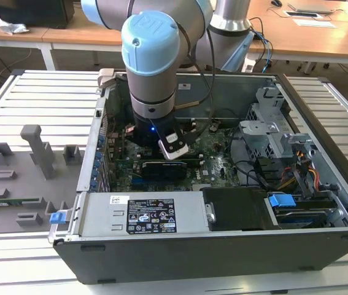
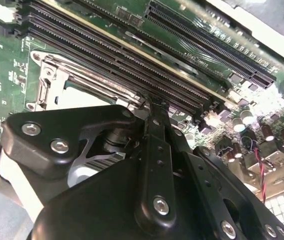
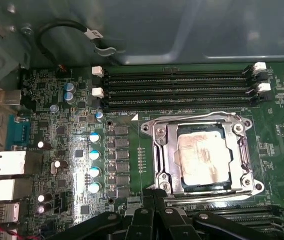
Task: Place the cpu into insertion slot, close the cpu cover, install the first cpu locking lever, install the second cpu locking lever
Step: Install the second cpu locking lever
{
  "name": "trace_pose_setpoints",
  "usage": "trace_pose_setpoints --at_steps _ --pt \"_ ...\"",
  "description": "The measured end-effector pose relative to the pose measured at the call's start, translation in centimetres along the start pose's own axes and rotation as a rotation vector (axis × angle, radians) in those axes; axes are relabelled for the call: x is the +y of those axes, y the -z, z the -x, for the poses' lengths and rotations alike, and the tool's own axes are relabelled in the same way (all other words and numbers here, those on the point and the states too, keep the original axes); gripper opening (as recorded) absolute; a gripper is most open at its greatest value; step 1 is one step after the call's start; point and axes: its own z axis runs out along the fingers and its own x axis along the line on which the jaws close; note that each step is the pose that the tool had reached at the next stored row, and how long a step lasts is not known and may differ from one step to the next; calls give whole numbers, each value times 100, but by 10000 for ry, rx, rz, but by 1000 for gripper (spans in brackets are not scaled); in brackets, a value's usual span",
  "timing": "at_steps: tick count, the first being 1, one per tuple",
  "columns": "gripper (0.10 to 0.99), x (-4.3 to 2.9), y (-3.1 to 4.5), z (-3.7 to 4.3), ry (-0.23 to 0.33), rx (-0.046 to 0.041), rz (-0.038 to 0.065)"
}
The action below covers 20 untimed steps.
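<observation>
In the exterior view the arm (image 1: 150,67) reached down into the open computer case (image 1: 223,246) at mid-frame, its wrist hiding the socket area; a black printed label (image 1: 151,215) lay on the grey power supply in the lower centre, its text too small to make out, and grey moulded fixtures (image 1: 32,166) stood on the slatted table (image 1: 45,92) at the exterior view's left.

The first wrist view showed what the arm blocked there: the cpu (image 3: 204,156), its silvery top smeared, sat in the insertion slot (image 3: 204,186) right of centre on the green motherboard (image 3: 136,150), with the cpu cover (image 3: 163,150) lying as a silvery frame around it. Whether its levers were latched could not be told. Black memory slots (image 3: 179,87) ran across above the socket.

The gripper (image 3: 154,202) showed at the lower edge, just beside the socket's near rim. In the second wrist view its black fingers (image 2: 154,130) appeared pressed together near the cover's edge (image 2: 51,82), though whether anything was pinched between them could not be told. Small white print on the board was unreadable.
</observation>
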Motion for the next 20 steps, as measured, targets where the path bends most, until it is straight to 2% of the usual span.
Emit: trace_pose_setpoints --at_steps 6,11,12,14,16,20 --pt "106 -1 -4 -2 -3 3 32" --pt "106 36 148 3 4 -15 28" --pt "106 48 193 5 6 -25 0" --pt "106 58 233 8 11 -29 -85" --pt "106 64 253 25 12 -39 -245" --pt "106 68 248 121 -8 -47 -291"
